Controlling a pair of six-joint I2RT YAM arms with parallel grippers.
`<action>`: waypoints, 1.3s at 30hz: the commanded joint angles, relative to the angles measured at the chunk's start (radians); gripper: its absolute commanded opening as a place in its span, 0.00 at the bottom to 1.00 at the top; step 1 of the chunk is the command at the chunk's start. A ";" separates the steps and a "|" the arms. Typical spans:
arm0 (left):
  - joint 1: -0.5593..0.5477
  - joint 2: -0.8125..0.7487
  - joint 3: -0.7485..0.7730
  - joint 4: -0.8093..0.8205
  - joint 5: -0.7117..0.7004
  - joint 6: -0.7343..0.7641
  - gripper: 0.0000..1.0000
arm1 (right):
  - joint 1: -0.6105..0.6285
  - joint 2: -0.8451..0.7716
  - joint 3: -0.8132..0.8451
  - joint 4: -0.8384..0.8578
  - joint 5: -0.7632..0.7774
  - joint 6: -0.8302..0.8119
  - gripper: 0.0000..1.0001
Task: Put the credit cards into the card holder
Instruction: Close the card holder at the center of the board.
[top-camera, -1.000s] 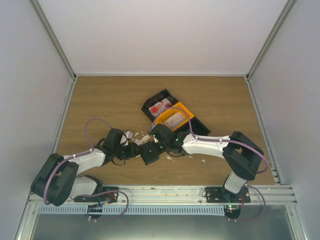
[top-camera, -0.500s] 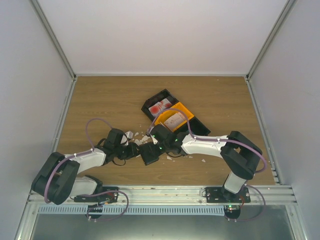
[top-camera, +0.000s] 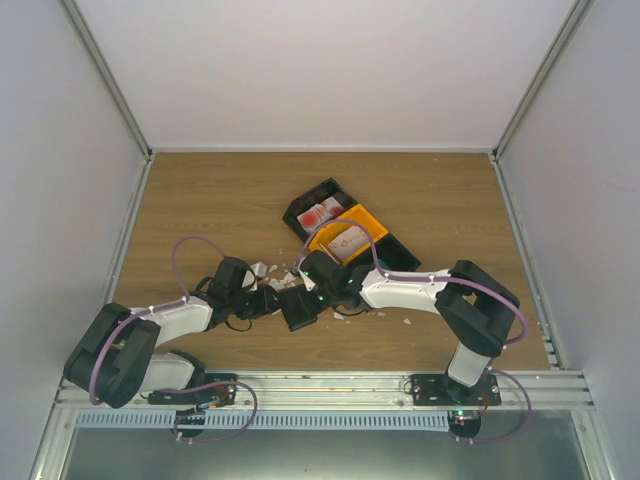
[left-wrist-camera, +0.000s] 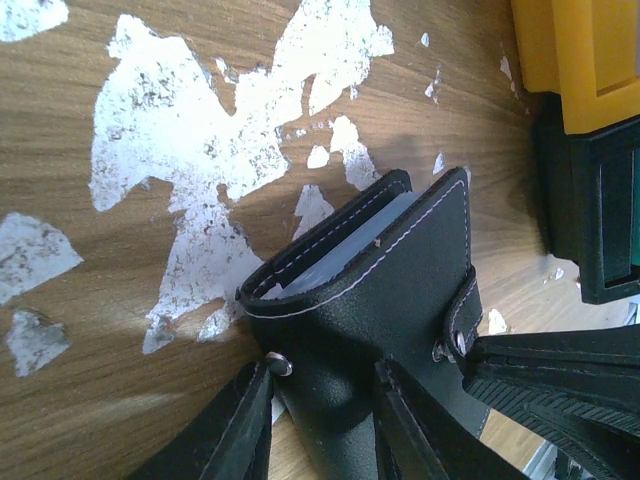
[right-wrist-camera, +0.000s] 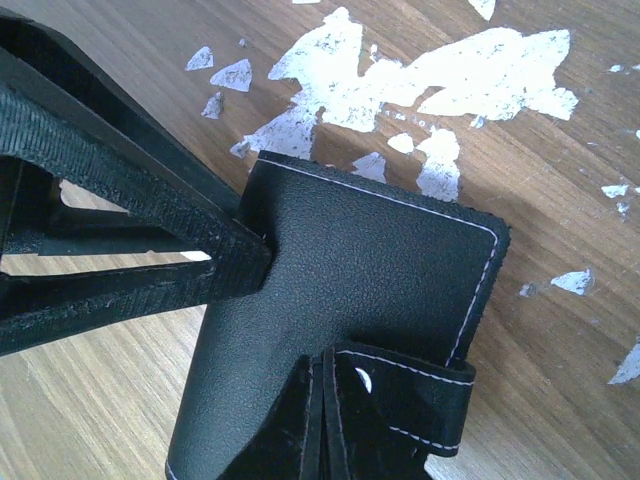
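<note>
The black card holder (top-camera: 298, 308) lies folded on the wood between both grippers. In the left wrist view the holder (left-wrist-camera: 400, 270) gapes a little and a pale card edge (left-wrist-camera: 335, 255) shows inside. My left gripper (top-camera: 272, 300) (left-wrist-camera: 325, 375) is part open at the holder's folded end. My right gripper (top-camera: 318, 292) (right-wrist-camera: 325, 370) is shut on the holder's clasp tab (right-wrist-camera: 420, 400). Red-and-white credit cards (top-camera: 322, 212) lie in the black bin, and a pale card (top-camera: 350, 238) lies in the orange bin.
The black bin (top-camera: 300, 207) and orange bin (top-camera: 376, 222) stand just behind the right gripper. White torn paper scraps (top-camera: 262, 270) (left-wrist-camera: 200, 130) (right-wrist-camera: 450, 80) litter the wood around the holder. Grey walls enclose the table.
My right arm has shifted slightly left towards the holder. The left arm and the holder have barely moved.
</note>
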 joint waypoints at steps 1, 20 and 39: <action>-0.011 0.026 -0.009 0.004 -0.031 0.004 0.31 | 0.000 0.022 0.003 -0.003 -0.035 -0.022 0.01; -0.013 0.049 -0.005 0.012 -0.035 0.006 0.29 | 0.000 0.080 -0.039 0.001 -0.060 -0.005 0.01; -0.014 0.043 -0.004 0.006 -0.036 0.011 0.29 | -0.019 0.002 0.012 0.053 -0.111 0.008 0.14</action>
